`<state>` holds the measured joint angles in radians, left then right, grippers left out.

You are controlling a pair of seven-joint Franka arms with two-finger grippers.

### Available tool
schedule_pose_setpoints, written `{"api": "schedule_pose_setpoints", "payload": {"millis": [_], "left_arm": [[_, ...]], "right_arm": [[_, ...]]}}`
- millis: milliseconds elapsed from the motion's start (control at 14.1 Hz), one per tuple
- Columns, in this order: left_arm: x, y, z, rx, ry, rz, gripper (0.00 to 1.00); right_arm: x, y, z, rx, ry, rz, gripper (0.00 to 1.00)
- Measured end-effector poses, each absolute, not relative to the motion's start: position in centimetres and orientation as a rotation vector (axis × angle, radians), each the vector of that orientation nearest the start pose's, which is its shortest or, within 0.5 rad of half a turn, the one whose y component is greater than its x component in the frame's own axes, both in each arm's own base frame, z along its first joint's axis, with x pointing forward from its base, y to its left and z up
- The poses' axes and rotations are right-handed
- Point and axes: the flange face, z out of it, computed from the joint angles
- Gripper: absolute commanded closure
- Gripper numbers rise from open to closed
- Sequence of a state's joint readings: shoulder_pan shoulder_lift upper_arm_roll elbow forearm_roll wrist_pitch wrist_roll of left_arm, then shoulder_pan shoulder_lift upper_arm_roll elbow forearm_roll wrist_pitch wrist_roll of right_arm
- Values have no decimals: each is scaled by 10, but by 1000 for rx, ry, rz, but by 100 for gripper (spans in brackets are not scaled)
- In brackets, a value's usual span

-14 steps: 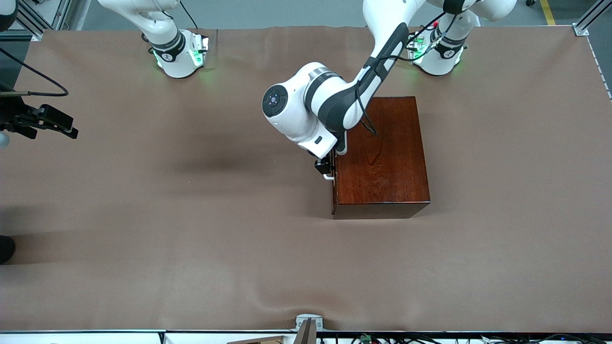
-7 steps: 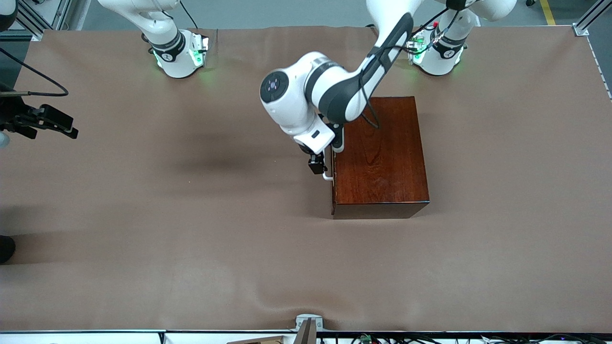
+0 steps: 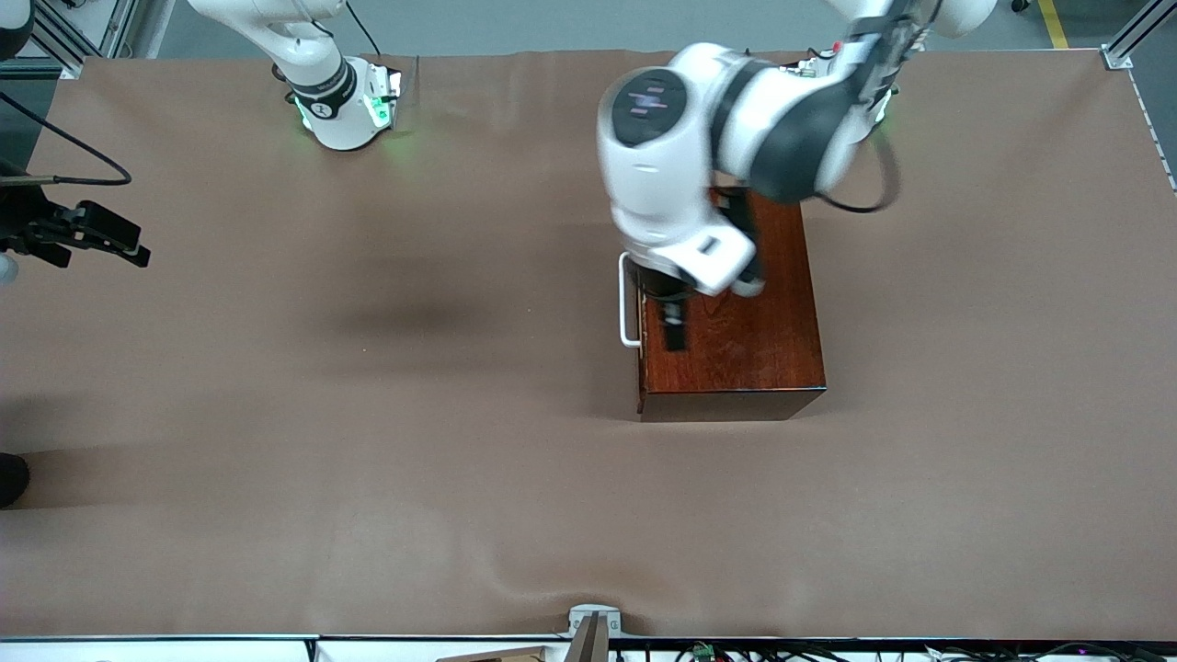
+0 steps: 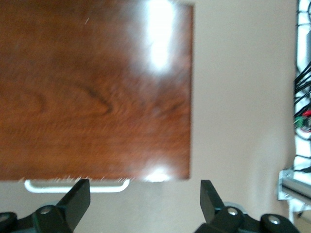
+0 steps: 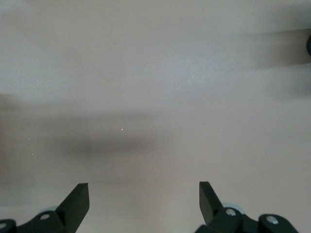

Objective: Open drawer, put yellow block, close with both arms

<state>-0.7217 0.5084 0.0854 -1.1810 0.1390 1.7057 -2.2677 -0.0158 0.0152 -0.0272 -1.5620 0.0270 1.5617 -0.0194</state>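
While the brown-covered table (image 3: 276,414) lies bare around it, the glossy mahogany box (image 3: 754,349) sits toward my left arm's end, about three o'clock from the table's middle in the front view. It looks heavy and stiff, with a polished top that would be slippery to pinch, so I would not take it by the body.

Its drawer (image 3: 642,368) appears pushed in flush, the dark front facing nine o'clock toward my right arm's end. I judge that it slides stiffly enough to drag the box over the cloth unless the box is braced.

The white U-shaped handle (image 3: 625,308) stands off that front, a rigid, narrow bar. Its middle is the place to take hold, fingers straddling it.

My left gripper (image 3: 674,322) hangs over the box top just inside the handle's edge, jaws spread wide and holding nothing. From its wrist, the handle (image 4: 77,185) shows near one finger.

My right gripper (image 5: 143,194) waits over bare cloth, likewise spread wide with nothing in it.

I cannot see the yellow block in any view.
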Motion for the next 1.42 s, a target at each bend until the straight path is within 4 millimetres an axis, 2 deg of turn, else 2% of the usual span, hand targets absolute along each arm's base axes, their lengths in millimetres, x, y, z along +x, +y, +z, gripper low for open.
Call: {"api": "schedule_pose_setpoints", "payload": {"millis": [142, 356, 569, 711, 1067, 1280, 1422], "left_arm": [[595, -373, 517, 2167, 2252, 263, 0], [632, -290, 535, 2180, 2237, 236, 0], [654, -211, 549, 2221, 2211, 189, 0], [658, -174, 555, 2259, 2193, 150, 0], [658, -95, 569, 2292, 2169, 96, 0], [640, -62, 577, 2358, 2100, 47, 0], [623, -48, 585, 2420, 2029, 30, 0]], "right_arm": [[558, -21, 620, -3114, 36, 22, 0], [558, -21, 620, -3114, 35, 22, 0], [558, -21, 620, -3114, 34, 21, 0], [558, -20, 620, -3114, 34, 21, 0], [558, -20, 620, -3114, 33, 21, 0], [558, -20, 620, -3114, 33, 20, 0], [558, -20, 620, -3114, 33, 20, 0]]}}
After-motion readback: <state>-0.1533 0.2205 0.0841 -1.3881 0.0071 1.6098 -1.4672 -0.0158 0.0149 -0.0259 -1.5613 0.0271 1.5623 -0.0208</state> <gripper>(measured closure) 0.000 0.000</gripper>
